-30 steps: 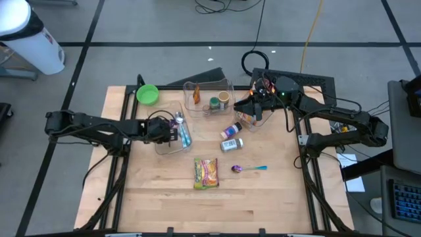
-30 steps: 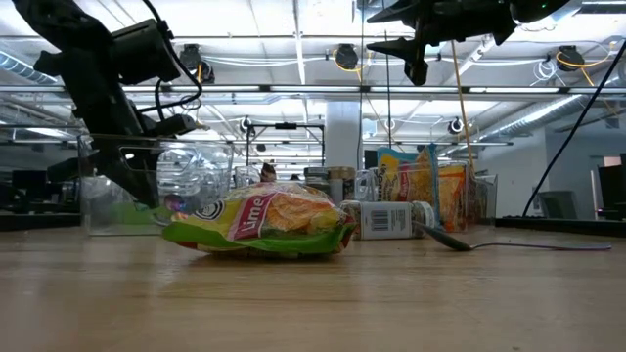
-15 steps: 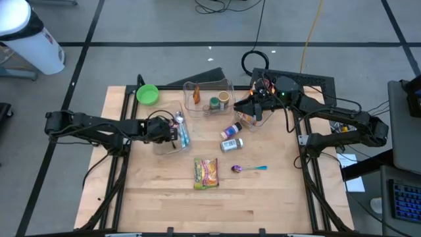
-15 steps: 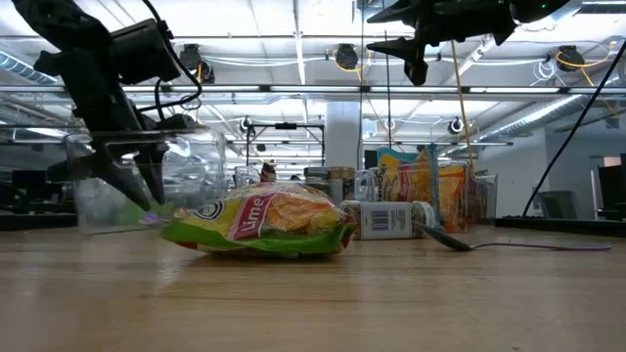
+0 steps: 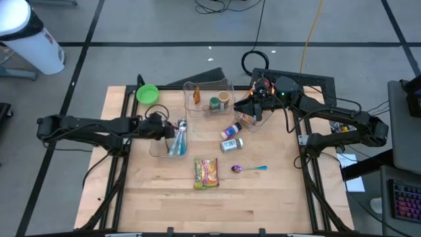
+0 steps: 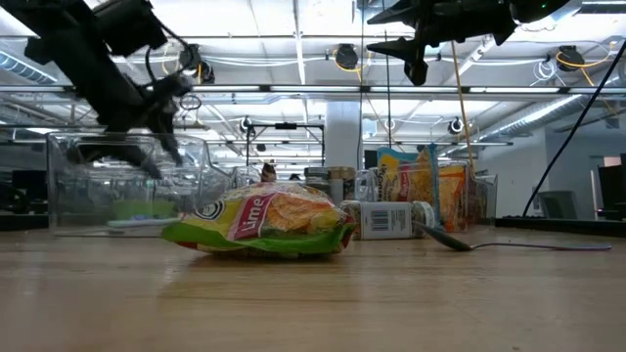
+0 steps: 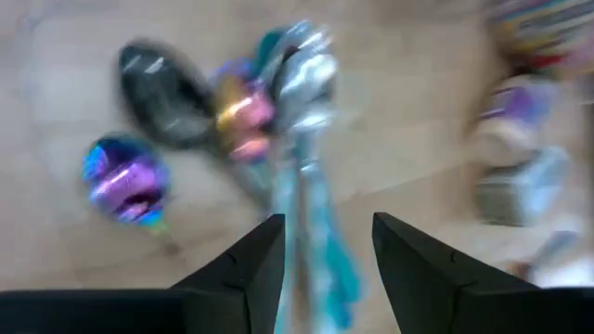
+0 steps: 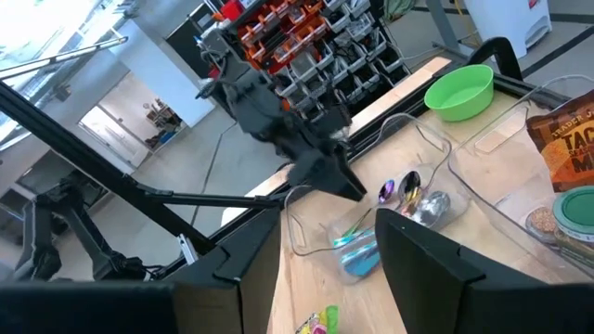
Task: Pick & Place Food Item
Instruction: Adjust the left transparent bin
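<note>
— What moved? Rising, the left gripper (image 5: 166, 126) has let go of the spoons (image 5: 179, 137). Its fingers (image 7: 239, 278) are partly open and hold nothing.

— Where are the spoons?

— In the clear tub (image 5: 158, 146), at about ten o'clock from the middle of the wooden table (image 5: 217, 210).

— And the other arm?

— The right gripper (image 5: 252, 105) hangs over the bin of snack bags (image 6: 423, 191) at one o'clock, with its fingers (image 8: 413, 269) partly open and nothing in them.

— Where's the food?

— The lime chip bag (image 5: 206, 173) lies flat near the middle. A purple spoon (image 5: 247, 169) is just beside it at three o'clock.

— What does only one camera show?

— The low view shows ceiling lights (image 6: 344, 57). The top view shows a keyboard at the right edge.
</note>
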Action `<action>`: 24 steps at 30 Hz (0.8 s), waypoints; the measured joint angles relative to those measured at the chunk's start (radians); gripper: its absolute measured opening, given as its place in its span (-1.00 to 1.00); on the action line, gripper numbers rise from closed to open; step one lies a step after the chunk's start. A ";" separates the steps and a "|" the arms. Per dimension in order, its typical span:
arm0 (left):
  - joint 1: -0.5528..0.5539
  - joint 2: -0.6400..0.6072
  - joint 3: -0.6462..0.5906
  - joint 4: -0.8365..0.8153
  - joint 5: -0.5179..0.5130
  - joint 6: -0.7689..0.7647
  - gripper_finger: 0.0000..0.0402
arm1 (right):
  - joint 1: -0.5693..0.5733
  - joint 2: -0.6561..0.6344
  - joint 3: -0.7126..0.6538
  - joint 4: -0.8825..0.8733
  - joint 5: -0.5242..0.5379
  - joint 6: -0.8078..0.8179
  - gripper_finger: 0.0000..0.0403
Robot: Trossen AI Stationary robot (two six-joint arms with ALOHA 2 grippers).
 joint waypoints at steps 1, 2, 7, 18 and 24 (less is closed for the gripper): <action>0.003 -0.021 0.000 0.024 -0.002 0.018 -0.15 | 0.000 0.000 0.000 0.000 0.000 0.000 -0.16; 0.006 -0.045 0.001 0.048 -0.003 0.037 -0.15 | 0.000 0.000 0.000 0.000 0.000 0.000 -0.16; 0.010 -0.132 0.002 0.182 -0.004 0.173 -0.15 | 0.000 0.000 0.000 0.000 0.000 0.000 -0.16; -0.011 -0.110 0.174 0.294 -0.005 0.519 -0.15 | 0.159 0.054 0.000 -0.069 0.021 -0.206 -0.16; -0.031 0.056 0.424 0.119 -0.004 0.722 -0.15 | 0.198 0.120 0.000 -0.045 0.075 -0.233 -0.16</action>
